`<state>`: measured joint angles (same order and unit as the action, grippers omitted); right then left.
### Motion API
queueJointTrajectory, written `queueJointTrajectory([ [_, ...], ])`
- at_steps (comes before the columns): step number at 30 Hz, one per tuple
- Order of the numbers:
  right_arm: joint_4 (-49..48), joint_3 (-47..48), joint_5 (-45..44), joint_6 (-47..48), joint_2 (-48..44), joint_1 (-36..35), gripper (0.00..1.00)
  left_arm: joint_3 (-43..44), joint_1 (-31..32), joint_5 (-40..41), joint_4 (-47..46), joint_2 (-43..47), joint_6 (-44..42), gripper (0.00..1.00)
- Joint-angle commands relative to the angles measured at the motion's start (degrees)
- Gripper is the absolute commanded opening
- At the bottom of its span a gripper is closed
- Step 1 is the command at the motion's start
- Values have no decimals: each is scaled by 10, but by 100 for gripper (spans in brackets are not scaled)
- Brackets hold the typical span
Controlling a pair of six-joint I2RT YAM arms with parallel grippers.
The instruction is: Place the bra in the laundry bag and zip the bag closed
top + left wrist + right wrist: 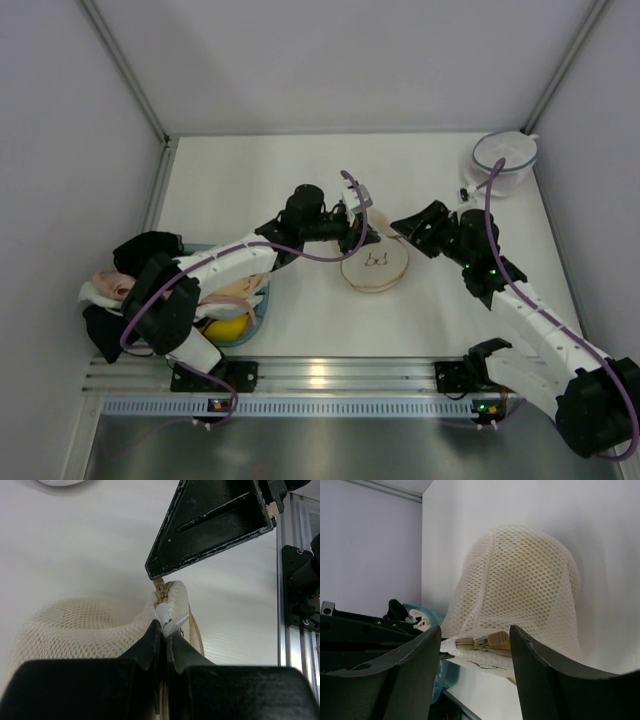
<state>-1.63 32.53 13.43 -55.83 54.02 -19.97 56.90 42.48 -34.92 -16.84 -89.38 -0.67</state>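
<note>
- White table, grey walls; garment basket at 8 o'clock.
- Left gripper pinched tight on the white zip tab; a hard tug could slip it off.
- Laundry bag at centre, seemingly empty — fabric might snag the slider.
- Right gripper spread at the zip slider, gripping nothing; unanchored, the bag would drag.

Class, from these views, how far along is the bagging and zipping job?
Seemingly not yet bagged: no bra shows through the mesh of the laundry bag. In hand: the left gripper is shut on a white tab at the rim; the right gripper sits open at the zip slider. Left: bagging the bra and running the zip shut; how far it is closed cannot be seen.
</note>
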Motion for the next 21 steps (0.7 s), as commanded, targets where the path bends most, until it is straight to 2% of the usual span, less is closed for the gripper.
queueJointTrajectory([
  [1,-2,3,8,-7,2,1,59,9,4,-1,-18,9,-14,0],
  [15,-29,-2,21,-29,27,-9,58,10,7,-1,-18,9,-15,0],
  [16,-29,0,22,-28,26,-9,56,11,7,-1,-18,9,-15,0],
  [17,-29,2,24,-29,24,-9,49,11,7,0,-18,8,-14,0],
  [21,-22,10,22,-26,11,-10,30,10,7,5,-18,5,-14,0],
])
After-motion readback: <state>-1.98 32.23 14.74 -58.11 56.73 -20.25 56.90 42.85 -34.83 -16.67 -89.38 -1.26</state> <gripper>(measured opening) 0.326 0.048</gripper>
